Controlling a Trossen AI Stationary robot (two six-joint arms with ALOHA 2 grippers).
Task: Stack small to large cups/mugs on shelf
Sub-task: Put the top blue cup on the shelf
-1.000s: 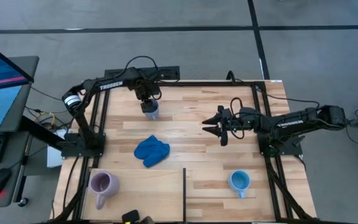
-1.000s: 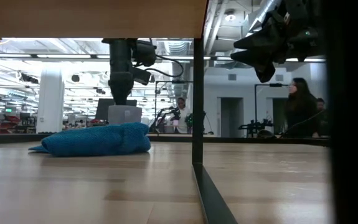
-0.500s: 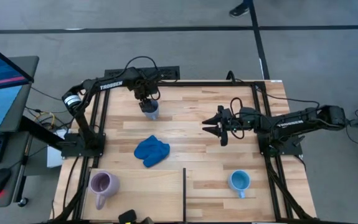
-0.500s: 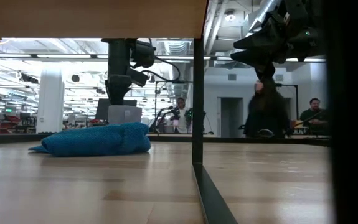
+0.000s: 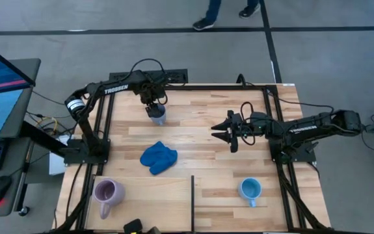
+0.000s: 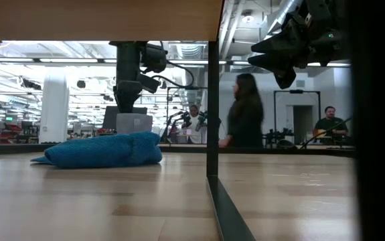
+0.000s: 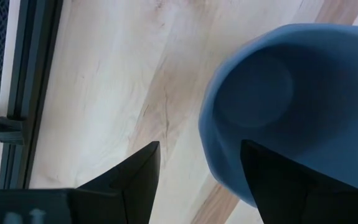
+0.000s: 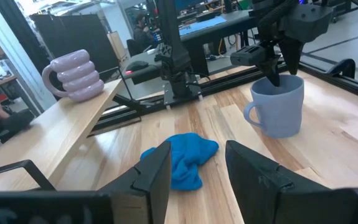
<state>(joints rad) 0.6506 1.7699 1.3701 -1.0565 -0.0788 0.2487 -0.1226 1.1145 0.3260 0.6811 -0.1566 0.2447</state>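
Near edge, 7 o'clock: lilac mug (image 5: 106, 192) sat on the shelf (image 5: 160, 195), handle toward the front. 5 o'clock: light blue mug (image 5: 250, 190) sat on the desk (image 5: 200, 140) right of the shelf's dark divider; I couldn't tell whether the panel reaches under it. Centre, toward 8 o'clock: blue cloth (image 5: 158, 157) lay in a lump, clear of both arms.

3 o'clock: right hand (image 5: 220, 130) hovered above the desk, fingers spread, holding nothing.

Far side, 11 o'clock: left hand (image 5: 155, 106) was down at the grey-blue mug (image 5: 157, 115). Left wrist view had one finger inside the mug and one outside the wall. Fingers looked parted, no squeeze on the wall yet.

Step in hand, my read: grasp the grey-blue mug by its rim. To do it well: pinch the wall squarely away from the handle, close fully before lifting, lift straight up, route wide of the cloth on the way to the shelf.

Count: three mugs, one cloth, one shelf, two arms.
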